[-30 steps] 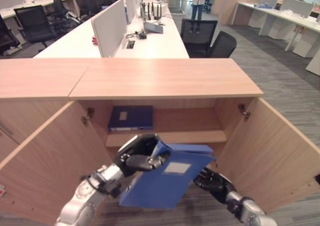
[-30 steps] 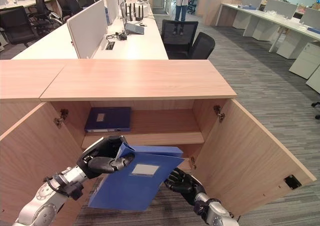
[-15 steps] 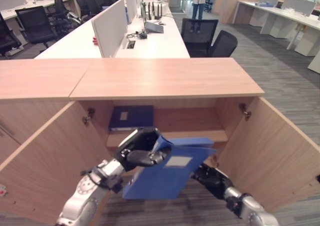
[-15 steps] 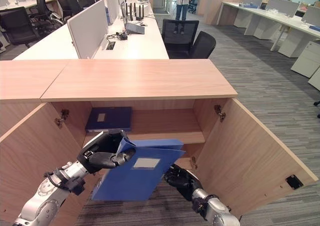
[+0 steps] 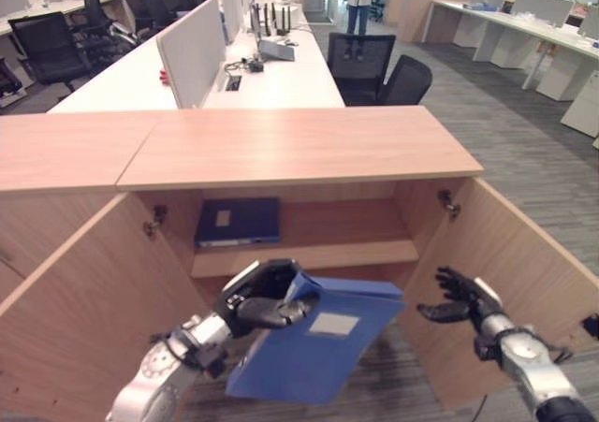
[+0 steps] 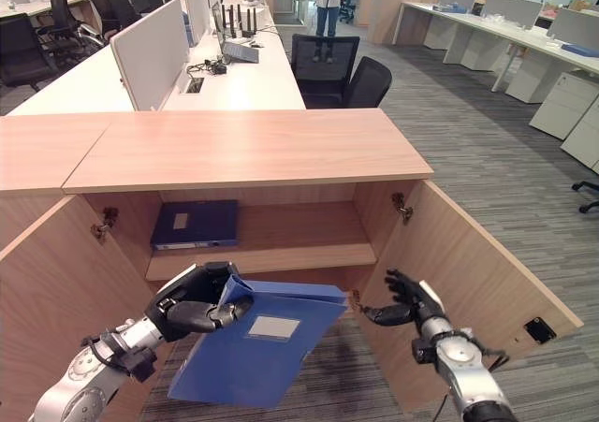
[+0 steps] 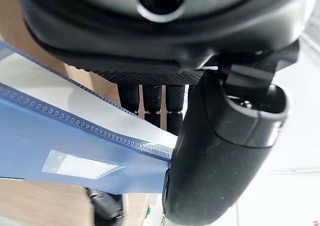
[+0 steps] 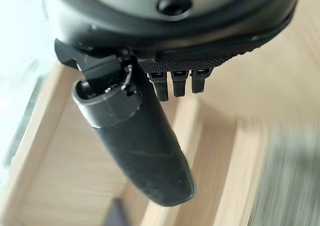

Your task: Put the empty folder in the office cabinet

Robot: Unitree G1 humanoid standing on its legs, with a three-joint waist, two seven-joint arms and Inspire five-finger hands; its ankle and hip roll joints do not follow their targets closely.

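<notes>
My left hand (image 5: 265, 298) gripped the blue folder (image 5: 314, 342) by its upper left corner, tilted below the cabinet shelf (image 5: 309, 254), while my right hand (image 5: 460, 299) hung open at the lower right.

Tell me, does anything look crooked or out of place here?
Only the blue folder: it hangs tilted in front of the open cabinet, pinched at one corner by the left hand. The right hand is open beside it. Another folder lies flat on the shelf.
</notes>
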